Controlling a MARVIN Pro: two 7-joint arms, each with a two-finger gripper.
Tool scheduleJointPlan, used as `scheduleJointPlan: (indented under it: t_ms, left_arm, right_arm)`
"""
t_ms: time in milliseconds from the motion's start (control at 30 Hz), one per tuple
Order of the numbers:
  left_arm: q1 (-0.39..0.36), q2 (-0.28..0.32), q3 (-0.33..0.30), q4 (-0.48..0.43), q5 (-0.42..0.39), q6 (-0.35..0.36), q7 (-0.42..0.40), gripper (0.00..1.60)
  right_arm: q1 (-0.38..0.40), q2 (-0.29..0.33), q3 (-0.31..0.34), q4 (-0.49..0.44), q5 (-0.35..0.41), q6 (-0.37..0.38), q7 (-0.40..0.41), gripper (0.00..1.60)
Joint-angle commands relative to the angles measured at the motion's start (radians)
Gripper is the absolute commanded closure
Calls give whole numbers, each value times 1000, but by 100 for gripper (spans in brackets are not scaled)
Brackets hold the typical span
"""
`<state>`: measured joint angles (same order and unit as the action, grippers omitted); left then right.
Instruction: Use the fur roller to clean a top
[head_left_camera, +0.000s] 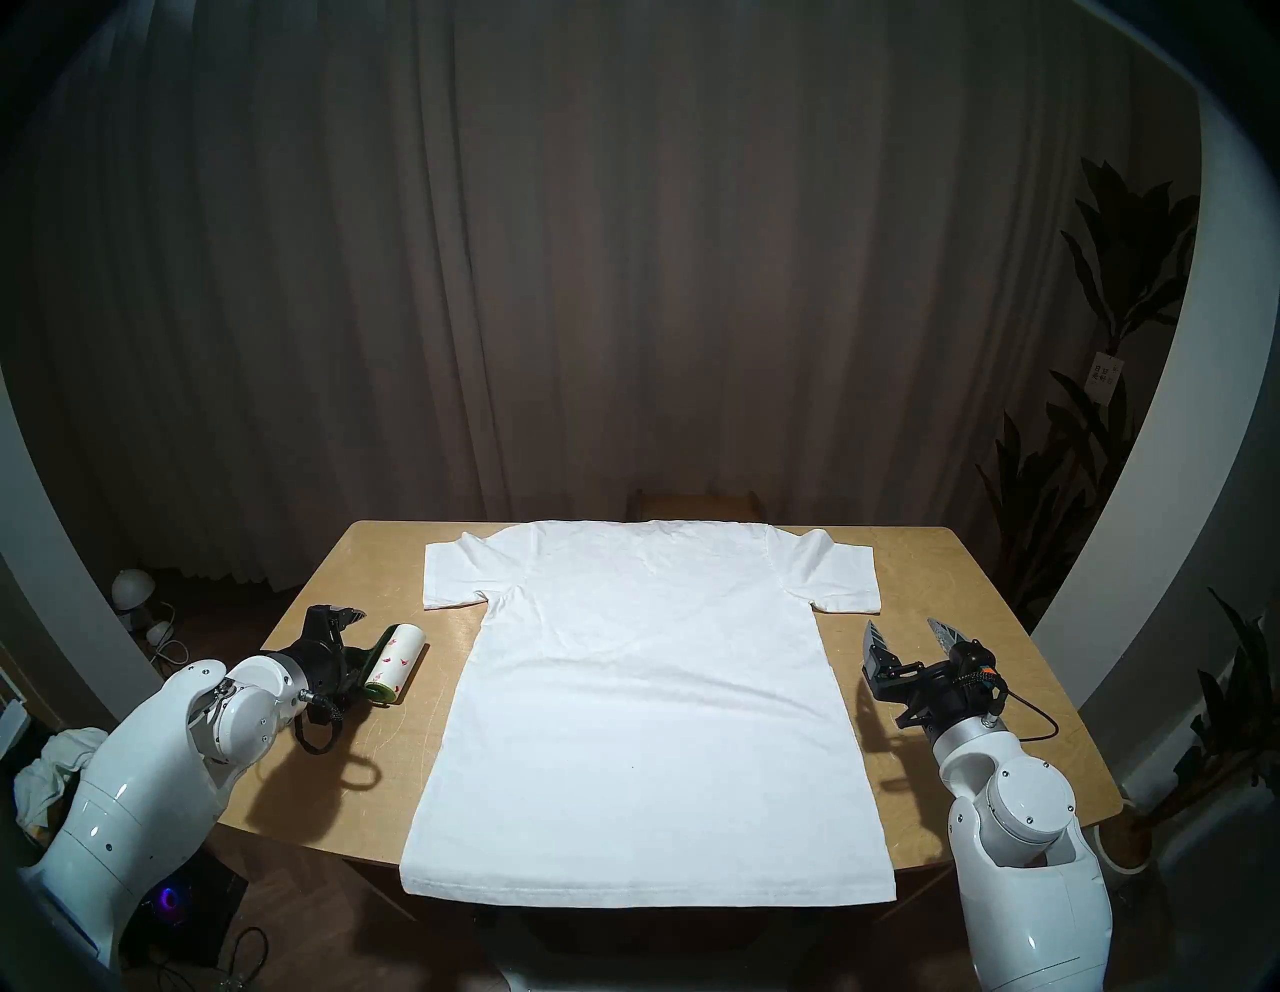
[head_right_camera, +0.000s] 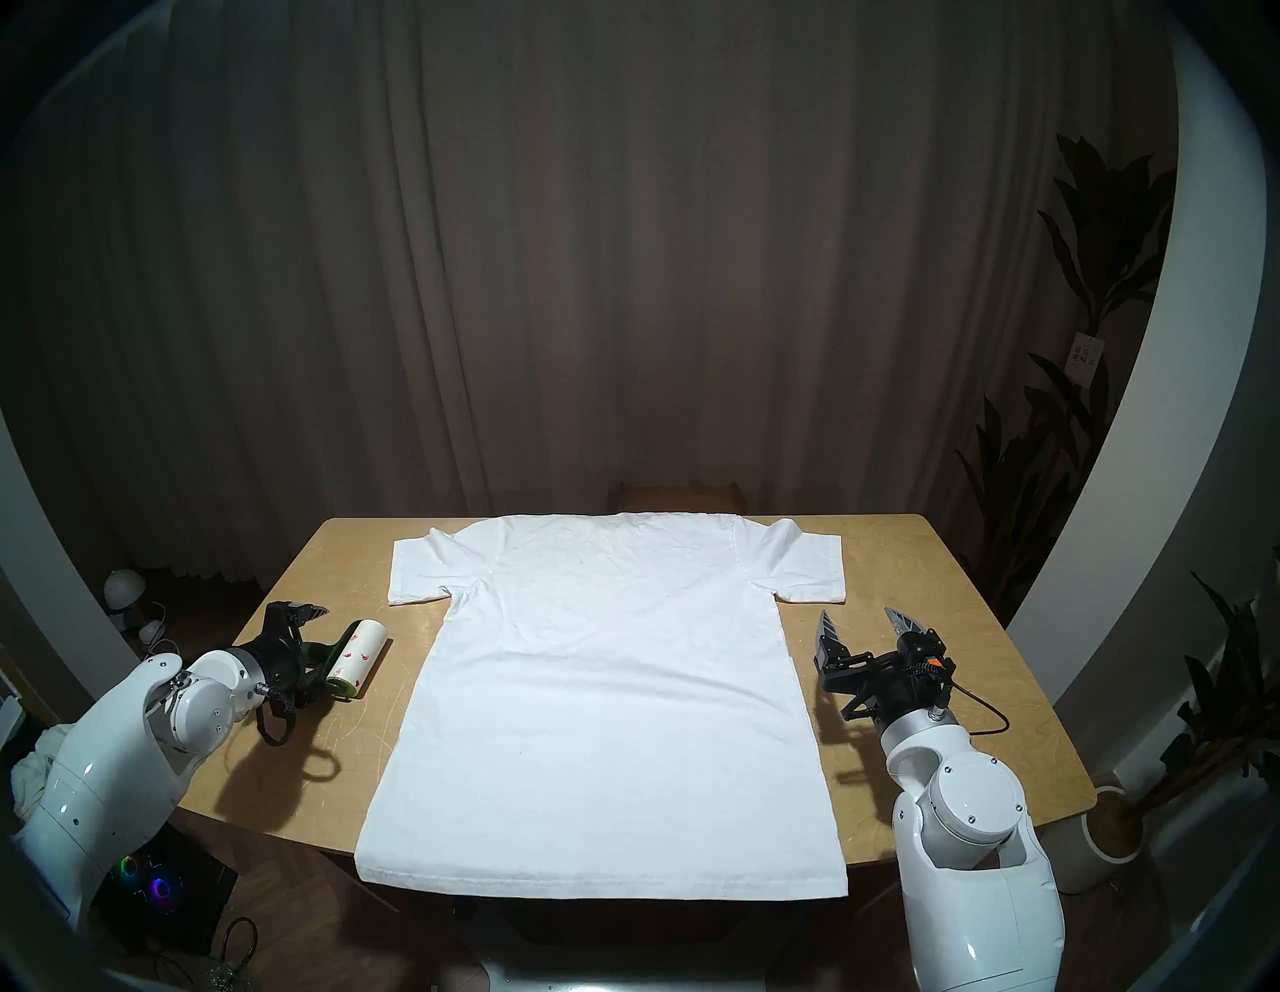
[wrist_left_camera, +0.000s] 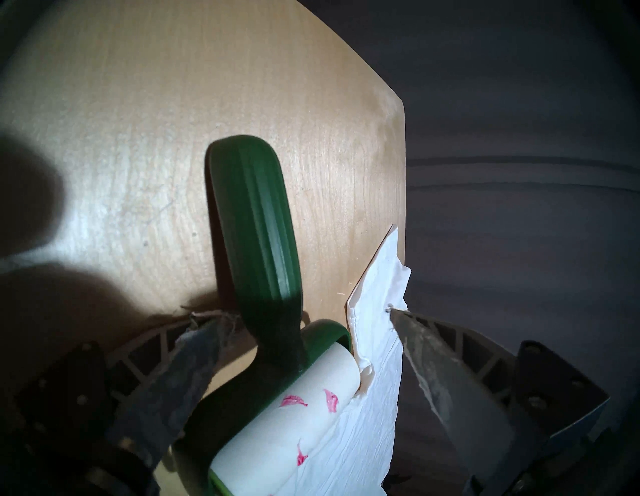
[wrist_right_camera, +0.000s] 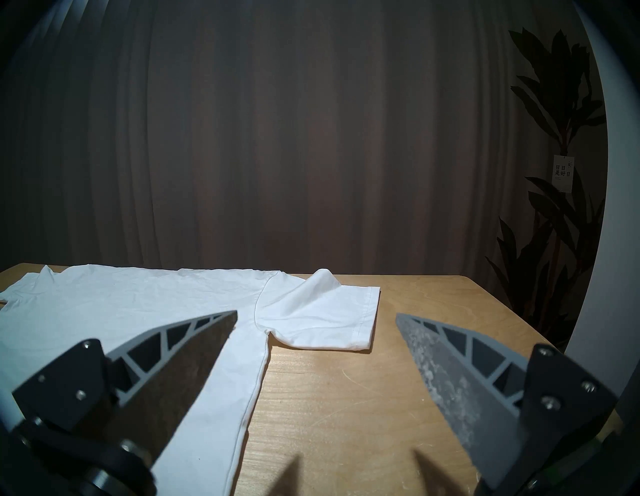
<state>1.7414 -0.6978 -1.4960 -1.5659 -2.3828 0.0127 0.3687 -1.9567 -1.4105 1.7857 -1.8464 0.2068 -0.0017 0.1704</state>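
The top (head_left_camera: 641, 700) lies flat on the table (head_left_camera: 970, 596), collar toward the far edge, sleeves spread to both sides, hem hanging slightly over the near edge. One small dark speck shows on the lower body fabric. The roller (head_left_camera: 395, 663) lies on the table beside the top's left edge, near the left sleeve and apart from the body fabric. Its white cylinder carries red marks, and its green handle points toward the table's left edge. The left gripper (wrist_left_camera: 298, 313) sits over the roller with its fingers apart. In the left wrist view, one fingertip is just beside the handle's neck and the other lies against the white sleeve fabric; neither finger clamps the handle (wrist_left_camera: 254, 221). The right gripper (head_left_camera: 904, 634) hangs above the bare table to the right of the top, just below the right sleeve, fingers spread wide and holding nothing. In the right wrist view, its left finger (wrist_right_camera: 180, 350) overlaps the top's body fabric, and its right finger stands over bare wood.
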Motion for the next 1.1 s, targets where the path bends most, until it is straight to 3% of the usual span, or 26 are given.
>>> scheduleJointPlan:
  t_ms: [0,33,100,233,467,1067]
  left_arm:
    - [89,35,-41,-90,22,-79,16,0]
    - [103,60,-35,-119,65,-104,21,0]
    - [120,59,-56,-138,59,-119,13,0]
    - [179,92,-75,-213,128,-177,9,0]
    - [243,176,-71,-316,333,-265,-15,0]
    - [239,344,-29,-369,807,-315,-8,0]
  right_arm:
    - [8,7,0,-19,4,-2,10,0]
    - [9,7,-1,-18,4,-2,11,0]
    - [9,7,-3,-16,5,-1,13,0]
    - [12,9,-8,-10,4,-1,19,0]
    - [22,17,-12,2,4,-1,27,0]
    - [99,11,-57,19,-5,-13,17,0]
